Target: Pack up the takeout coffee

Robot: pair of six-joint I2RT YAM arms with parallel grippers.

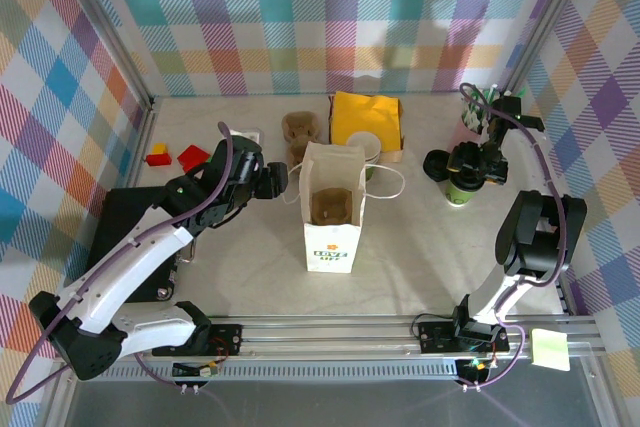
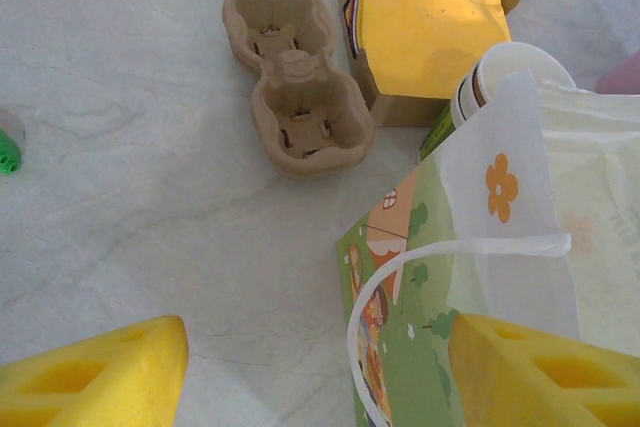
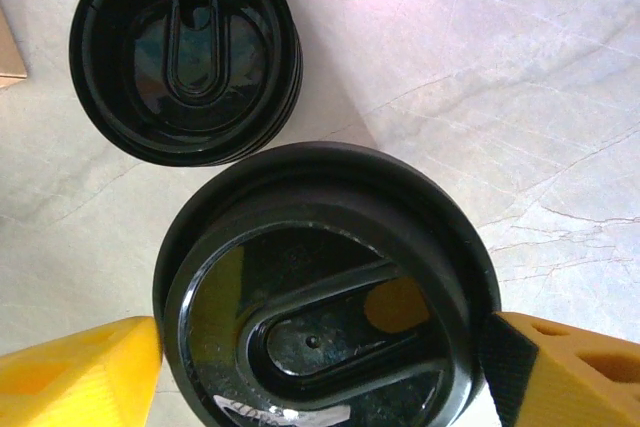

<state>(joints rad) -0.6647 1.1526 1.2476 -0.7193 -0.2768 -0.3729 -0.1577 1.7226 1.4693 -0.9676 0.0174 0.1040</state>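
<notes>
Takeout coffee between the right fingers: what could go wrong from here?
The right gripper flanks the takeout coffee at its lid; squeezing there might pop the lid off. The stack of spare lids sits close beside it and could get knocked. The paper bag stands ungripped, left gripper open beside it, so lowering the cup in might tip it.

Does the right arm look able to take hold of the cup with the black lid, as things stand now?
Probably yes. The right gripper has one finger on each side of the cup, and nothing lies between them. The stack of lids stands apart from the cup.
</notes>
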